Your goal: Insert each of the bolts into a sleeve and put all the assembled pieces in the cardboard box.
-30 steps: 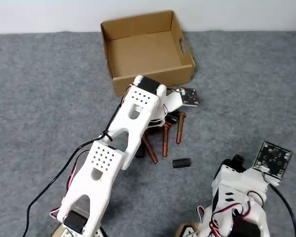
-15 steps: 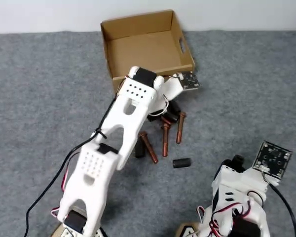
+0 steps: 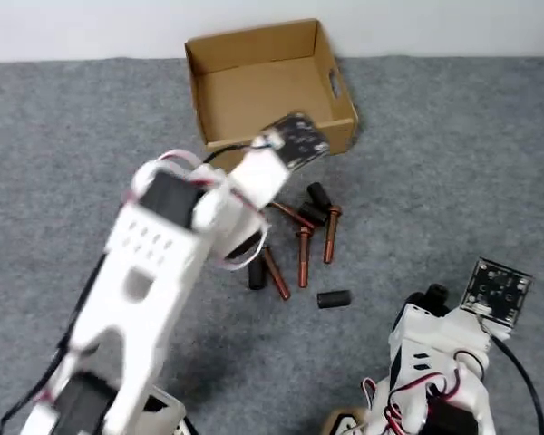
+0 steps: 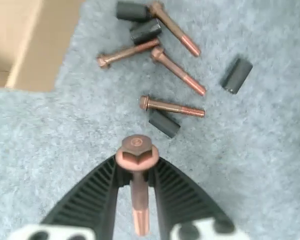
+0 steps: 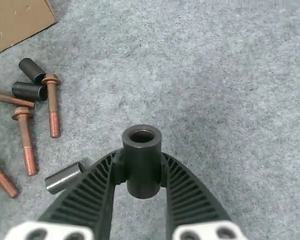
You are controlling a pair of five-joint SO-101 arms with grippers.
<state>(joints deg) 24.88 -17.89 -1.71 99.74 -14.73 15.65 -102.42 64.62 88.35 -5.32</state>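
The left gripper [image 4: 136, 172] is squeezed tight on one bolt [image 4: 136, 152], and the bolt's head pokes out past the fingertips. It hangs up above the grey carpet [image 3: 453, 145]. The cardboard box [image 3: 254, 95] is close by this gripper and has nothing in it. Down below the gripper and a little ahead lie four loose bolts [image 4: 172, 106] and four loose sleeves [image 4: 237, 75]. They are in one small heap, and some are touching. The right gripper [image 5: 141, 165] is well apart from that heap. It is squeezed tight on one sleeve [image 5: 141, 150], whose open end pokes out past its fingertips. So I count five bolts, five sleeves and one box. I think the job has only just begun, because no bolt is inside a sleeve yet. All five pairs need to be made and put in the box.
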